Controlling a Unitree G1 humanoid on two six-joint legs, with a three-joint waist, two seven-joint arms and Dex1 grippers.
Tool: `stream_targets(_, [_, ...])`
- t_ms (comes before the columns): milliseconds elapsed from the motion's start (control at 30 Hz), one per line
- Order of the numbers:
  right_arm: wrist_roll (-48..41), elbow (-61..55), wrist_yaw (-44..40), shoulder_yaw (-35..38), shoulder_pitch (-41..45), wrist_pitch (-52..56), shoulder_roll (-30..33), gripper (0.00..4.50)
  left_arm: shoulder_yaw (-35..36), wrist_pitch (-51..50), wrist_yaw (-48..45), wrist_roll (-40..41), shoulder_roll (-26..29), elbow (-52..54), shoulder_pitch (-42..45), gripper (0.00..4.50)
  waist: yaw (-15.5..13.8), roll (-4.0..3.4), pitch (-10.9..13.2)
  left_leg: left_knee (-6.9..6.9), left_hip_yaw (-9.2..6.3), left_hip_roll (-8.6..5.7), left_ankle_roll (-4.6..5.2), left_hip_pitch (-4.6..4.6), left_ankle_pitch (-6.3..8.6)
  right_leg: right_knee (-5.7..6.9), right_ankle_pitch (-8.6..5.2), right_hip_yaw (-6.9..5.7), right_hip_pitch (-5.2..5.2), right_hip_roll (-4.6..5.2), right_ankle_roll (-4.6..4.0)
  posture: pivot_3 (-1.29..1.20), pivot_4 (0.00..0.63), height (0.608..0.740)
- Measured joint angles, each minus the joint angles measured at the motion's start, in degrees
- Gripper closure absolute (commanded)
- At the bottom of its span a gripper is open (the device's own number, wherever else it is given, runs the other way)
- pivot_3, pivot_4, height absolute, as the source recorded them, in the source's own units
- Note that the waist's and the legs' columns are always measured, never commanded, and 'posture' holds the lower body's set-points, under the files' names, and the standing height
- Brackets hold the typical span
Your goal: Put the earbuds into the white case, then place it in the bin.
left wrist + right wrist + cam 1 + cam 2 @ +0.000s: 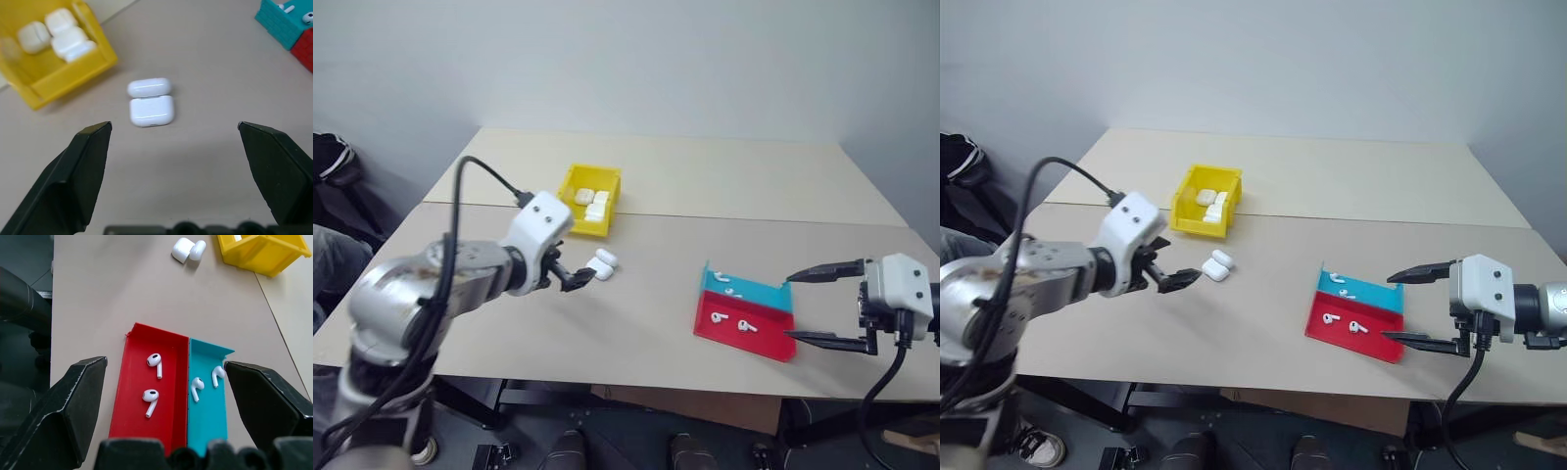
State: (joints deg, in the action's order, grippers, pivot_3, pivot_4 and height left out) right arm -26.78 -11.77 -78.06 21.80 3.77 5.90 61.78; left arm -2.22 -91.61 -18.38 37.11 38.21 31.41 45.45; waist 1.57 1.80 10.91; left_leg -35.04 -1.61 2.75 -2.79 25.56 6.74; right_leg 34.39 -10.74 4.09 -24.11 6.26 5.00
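The white case point(151, 110) lies on the table with its lid flipped back, just in front of the yellow bin point(592, 172). My left gripper point(578, 279) hovers open a short way on the near-left side of the case, pointing at it, with nothing between its fingers. Several earbuds lie in a flat tray: two in the red half point(155, 363) and two in the teal half point(197, 387). At the tray's right edge my right gripper point(789, 307) stands open and empty, aimed over the tray.
The red and teal tray point(773, 343) sits at the front right of the table. Several white cases point(63, 34) lie inside the bin. A seam point(754, 220) runs across between the two tabletops. Dark bags point(333, 162) lie beyond the table's left edge.
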Motion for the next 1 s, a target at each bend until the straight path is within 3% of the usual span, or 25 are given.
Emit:
stream_targets(233, [0.2, -2.0, 1.6, 0.4, -2.0, 1.0, 0.0, 0.03, -11.4, -0.7, 13.2, 5.4, -0.1, -13.6, 12.0, 0.0, 0.3, 0.02, 0.0, 0.08, -0.08, 0.0, 0.0, 0.0, 0.0, 0.11, -0.1, -0.01, -0.02, -0.03, 0.04, 0.0, 0.15, 0.74])
stream_targets(500, [0.8, 0.2, 1.9, 0.0, -1.9, 1.1, 0.0, 0.03, -16.7, -0.7, 23.5, 8.3, -6.4, -28.4, 19.9, 0.0, 0.2, 0.03, 0.0, -0.02, -0.09, -0.02, -0.02, -0.01, 0.0, 0.13, -0.1, 0.0, -0.02, -0.03, 0.04, 0.0, 0.15, 0.74])
stream_targets(700, [1.0, 3.5, 0.9, -1.1, 1.4, 0.8, 0.0, 0.03, -17.7, -0.7, 24.4, 6.3, -8.0, -35.4, 21.1, 0.0, 0.5, 0.03, 0.0, 0.13, -0.09, -0.03, -0.02, 0.0, 0.0, 0.12, -0.1, 0.0, -0.07, -0.03, 0.04, 0.0, 0.15, 0.74])
stream_targets(1000, [1.0, 4.1, 0.5, -2.8, 3.5, 1.0, 0.1, 0.03, -20.4, -0.6, 16.3, -0.6, -11.2, -43.4, 21.7, 0.0, 0.2, 0.05, 0.0, 0.08, -0.09, -0.05, -0.05, 0.02, -0.01, 0.11, -0.1, 0.0, -0.05, -0.03, 0.06, 0.0, 0.15, 0.74])
